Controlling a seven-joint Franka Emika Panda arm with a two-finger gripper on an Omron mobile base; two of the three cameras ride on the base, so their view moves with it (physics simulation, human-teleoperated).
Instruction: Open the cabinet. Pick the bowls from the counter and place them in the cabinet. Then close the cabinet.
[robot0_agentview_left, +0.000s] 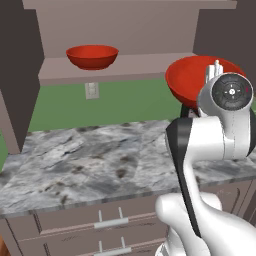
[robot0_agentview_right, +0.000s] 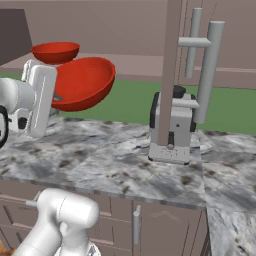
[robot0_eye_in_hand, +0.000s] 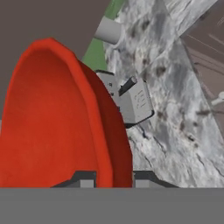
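Gripping the rim of a red bowl (robot0_agentview_right: 82, 82), the hand (robot0_eye_in_hand: 113, 179) holds it in the air above the table (robot0_agentview_left: 90, 165), with one dark finger on the inside of the wall and the other on the outside, as the hand view shows. In the right base view the held bowl is tilted, its opening turned up and toward the camera, and it hangs clear of the marbled stone below. The second red bowl (robot0_agentview_left: 92, 56) sits upright on the cabinet's lower shelf (robot0_agentview_left: 130, 67), toward the left end of it in the left base view. Both cabinet doors stand open: one door (robot0_agentview_left: 17, 75) shows at the left of the left base view, and the other door (robot0_agentview_right: 172, 70) shows edge-on in the right base view, with its long grey bar handle (robot0_agentview_right: 210, 70) beside it. A grey coffee machine (robot0_agentview_right: 172, 127) stands on the table behind that open door, to the right of the held bowl and well apart from it. Brown drawer fronts (robot0_agentview_left: 110, 220) with short silver handles run under the table edge. A green wall (robot0_agentview_left: 125, 102) with a pale outlet plate (robot0_agentview_left: 91, 90) lies between the table and the cabinet.
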